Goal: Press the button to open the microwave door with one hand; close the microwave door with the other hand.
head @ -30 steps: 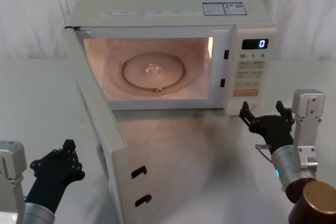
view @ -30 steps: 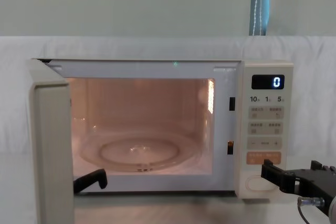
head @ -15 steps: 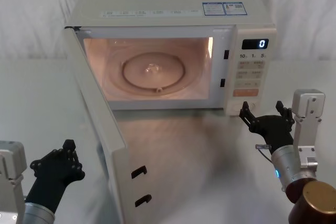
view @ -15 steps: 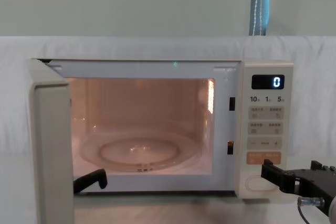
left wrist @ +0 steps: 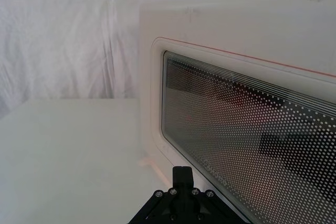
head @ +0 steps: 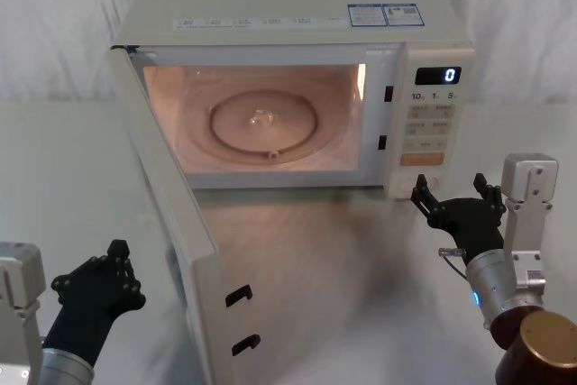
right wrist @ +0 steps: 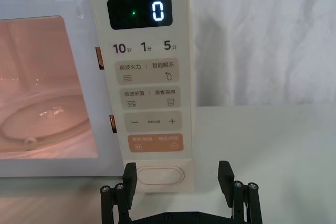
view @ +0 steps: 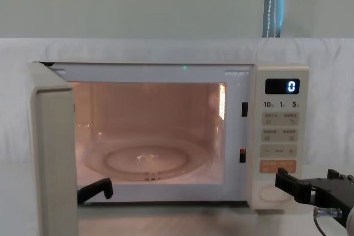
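The microwave door (head: 171, 214) stands wide open, swung out on its left hinge toward me; its dotted glass window (left wrist: 247, 129) faces the left wrist camera. My left gripper (head: 117, 250) hovers low just left of the door's outer face, fingers together as a single tip (left wrist: 182, 172), holding nothing. The button (right wrist: 159, 176), a wide cream oval key, sits at the bottom of the control panel. My right gripper (right wrist: 177, 170) is open directly in front of it, a short gap away, one finger to each side. The right gripper (view: 310, 183) also shows low in the chest view.
The cavity is lit, with a glass turntable (head: 263, 123) inside. Two black latch hooks (head: 240, 295) stick out of the door's free edge. An orange key (right wrist: 155, 143) lies just above the button. The display (right wrist: 139, 12) reads 0. White cloth hangs behind the table (head: 361, 277).
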